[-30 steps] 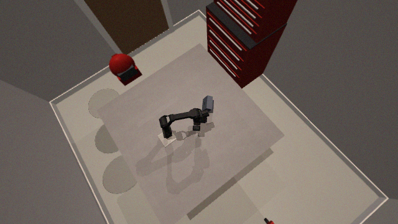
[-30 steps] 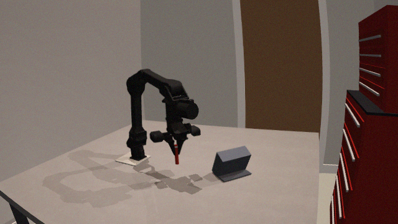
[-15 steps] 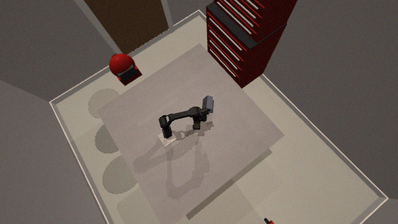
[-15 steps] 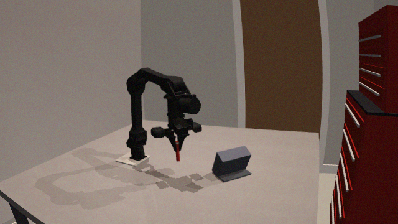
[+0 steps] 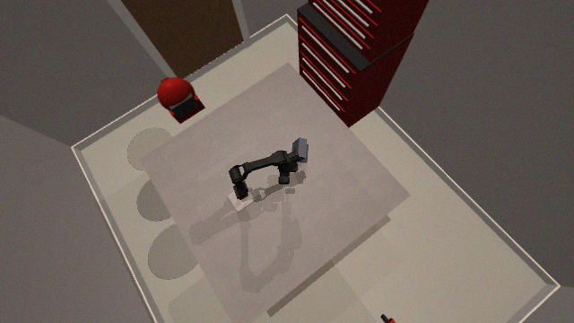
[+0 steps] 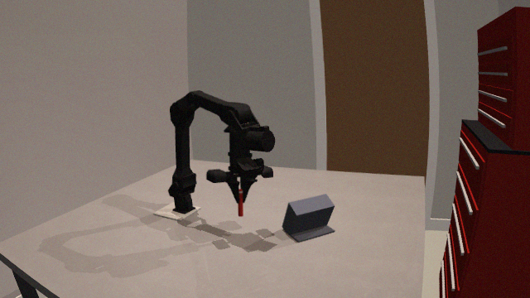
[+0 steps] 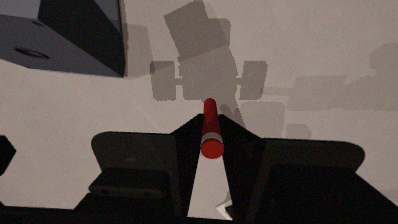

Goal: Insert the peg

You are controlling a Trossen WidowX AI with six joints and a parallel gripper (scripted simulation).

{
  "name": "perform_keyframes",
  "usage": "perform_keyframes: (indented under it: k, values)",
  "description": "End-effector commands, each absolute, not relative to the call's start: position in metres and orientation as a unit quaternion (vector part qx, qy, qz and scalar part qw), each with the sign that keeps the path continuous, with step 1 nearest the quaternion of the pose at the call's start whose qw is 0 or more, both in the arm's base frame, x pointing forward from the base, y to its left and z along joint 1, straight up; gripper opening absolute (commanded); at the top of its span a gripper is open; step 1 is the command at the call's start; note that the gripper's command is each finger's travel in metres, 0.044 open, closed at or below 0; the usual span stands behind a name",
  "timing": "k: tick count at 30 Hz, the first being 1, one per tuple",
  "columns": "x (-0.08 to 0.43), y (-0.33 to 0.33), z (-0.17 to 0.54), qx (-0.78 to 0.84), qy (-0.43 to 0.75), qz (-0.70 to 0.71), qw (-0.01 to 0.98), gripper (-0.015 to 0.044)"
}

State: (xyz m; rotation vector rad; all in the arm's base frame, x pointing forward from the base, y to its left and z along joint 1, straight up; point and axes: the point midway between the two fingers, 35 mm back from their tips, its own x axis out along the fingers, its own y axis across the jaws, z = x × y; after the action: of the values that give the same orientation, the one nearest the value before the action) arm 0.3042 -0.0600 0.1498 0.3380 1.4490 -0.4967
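A round red peg [image 6: 240, 209] [image 7: 211, 127] with a grey band near its top stands upright between the fingers, its bottom end clear of the table. My gripper [image 6: 240, 200] [image 7: 210, 118] is shut on the peg and points straight down. The blue-grey sloped panel [image 5: 300, 149] [image 6: 310, 217] [image 7: 67, 57] stands beyond the gripper, at the upper left in the wrist view. The hole [image 7: 31, 52] shows there as a dark ellipse in its face. The exterior view shows the panel's back, so the hole is hidden there. In the top view the arm hides the peg and fingertips.
The arm's white base plate [image 5: 242, 205] [image 6: 163, 213] lies on the table [image 5: 341, 179] [image 6: 364, 257]. Arm shadows fall across the tabletop. A red tool cabinet [image 5: 323, 76] [image 6: 507, 186] stands off the table, beyond the panel's side. A red-domed object [image 5: 176, 94] stands beyond another table edge.
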Motion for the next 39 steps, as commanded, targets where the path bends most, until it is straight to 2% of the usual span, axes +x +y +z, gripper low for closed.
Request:
perform_keyframes:
  k: [1,39]
  values:
    - [0.305,-0.057,0.147,0.142,0.651,-0.228,0.710,0.0000]
    - [0.325,-0.027,0.134,0.047,0.613,-0.249,0.748,0.0000]
